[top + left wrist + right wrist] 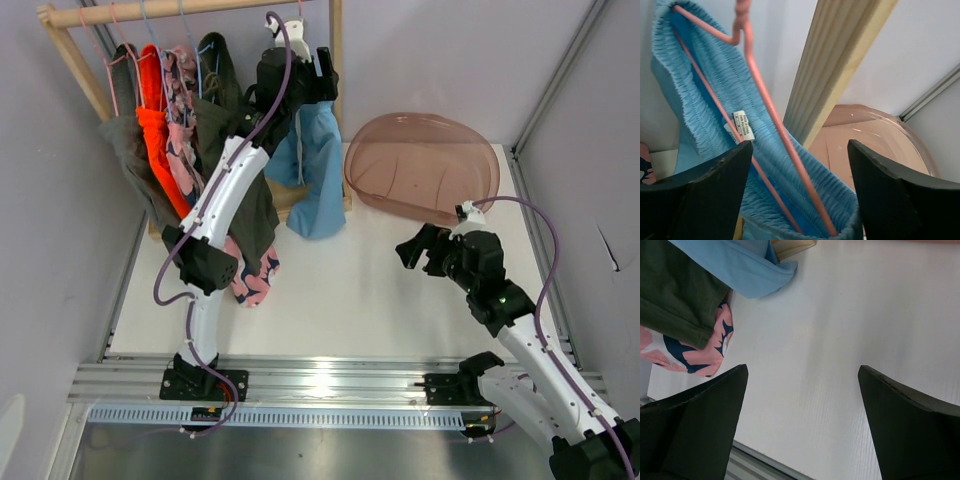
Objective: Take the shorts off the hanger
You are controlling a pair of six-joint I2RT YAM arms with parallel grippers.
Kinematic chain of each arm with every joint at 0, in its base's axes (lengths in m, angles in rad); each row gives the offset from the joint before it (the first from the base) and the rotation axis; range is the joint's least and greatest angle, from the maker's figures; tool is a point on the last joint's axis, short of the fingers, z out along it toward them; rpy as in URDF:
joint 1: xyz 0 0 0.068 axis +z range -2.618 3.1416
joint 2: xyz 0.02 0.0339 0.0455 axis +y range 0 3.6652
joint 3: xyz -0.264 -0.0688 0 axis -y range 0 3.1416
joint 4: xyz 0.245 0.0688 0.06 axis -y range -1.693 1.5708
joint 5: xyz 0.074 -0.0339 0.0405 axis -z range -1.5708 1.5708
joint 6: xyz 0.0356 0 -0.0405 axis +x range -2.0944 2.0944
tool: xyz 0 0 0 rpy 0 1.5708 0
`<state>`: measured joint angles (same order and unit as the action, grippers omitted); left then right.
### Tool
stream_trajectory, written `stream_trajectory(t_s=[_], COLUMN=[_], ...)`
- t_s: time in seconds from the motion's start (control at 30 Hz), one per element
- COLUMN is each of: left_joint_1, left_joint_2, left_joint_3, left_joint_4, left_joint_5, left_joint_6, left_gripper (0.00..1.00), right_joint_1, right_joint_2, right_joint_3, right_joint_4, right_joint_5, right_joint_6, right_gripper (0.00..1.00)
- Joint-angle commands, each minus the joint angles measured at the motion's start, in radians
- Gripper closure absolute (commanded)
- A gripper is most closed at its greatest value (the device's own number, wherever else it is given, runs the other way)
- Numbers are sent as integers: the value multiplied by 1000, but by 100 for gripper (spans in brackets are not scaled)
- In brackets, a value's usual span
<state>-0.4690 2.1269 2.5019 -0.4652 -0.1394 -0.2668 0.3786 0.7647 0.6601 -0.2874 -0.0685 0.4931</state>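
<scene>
Shorts [215, 110] in five colours are hanging in a row from the wooden rail [190, 10] in the upper left of the top view. The grey pair [128, 150] is hanging farthest left, followed by the orange pair [153, 125], the pink floral pair [180, 120], the olive green pair [215, 65] and the light blue pair [318, 180] at the right end, beside the rack's upright post [840, 65].

The left tool [800, 147] is hovering high at the light blue pair. Its fingers [715, 185] are standing apart and grasping nothing, with the gathered waistband and the wires of the pink hanger [767, 107] lying between them. Whether either finger is touching the cloth cannot be told. A white label [743, 125] is showing inside the waistband.

The right tool [802, 369] is hanging released over the white table [380, 290] in the right half of the top view, with nothing between its fingers. A translucent pink basin [420, 165] is sitting on the table just beyond it, to the right of the rack.
</scene>
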Motion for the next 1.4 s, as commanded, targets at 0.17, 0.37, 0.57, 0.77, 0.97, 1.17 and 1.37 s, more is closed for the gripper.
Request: stream_trajectory(t_s=[0.17, 0.37, 0.57, 0.77, 0.97, 1.17, 1.37], left_joint_1=[-7, 1, 6, 10, 20, 23, 17], left_joint_2=[-22, -22, -10, -7, -7, -71, -192], left_joint_3=[57, 74, 71, 71, 71, 63, 57], left_joint_4=[99, 103, 85, 68, 31, 16, -7], left_joint_5=[-100, -112, -108, -117, -121, -109, -97], left_joint_6=[63, 75, 66, 67, 75, 95, 55], left_gripper=[27, 31, 46, 51, 86, 100, 100], right_joint_1=[3, 11, 17, 16, 19, 43, 367], right_joint_2=[1, -18, -45, -67, -73, -25, 157], right_joint_3=[-19, -56, -56, -50, -56, 15, 373], right_joint_4=[45, 50, 15, -10, -1, 48, 19], right_joint_5=[-34, -42, -24, -14, -24, -50, 204], right_joint_6=[16, 42, 42, 44, 55, 30, -117], right_gripper=[1, 0, 1, 1, 1, 1, 1])
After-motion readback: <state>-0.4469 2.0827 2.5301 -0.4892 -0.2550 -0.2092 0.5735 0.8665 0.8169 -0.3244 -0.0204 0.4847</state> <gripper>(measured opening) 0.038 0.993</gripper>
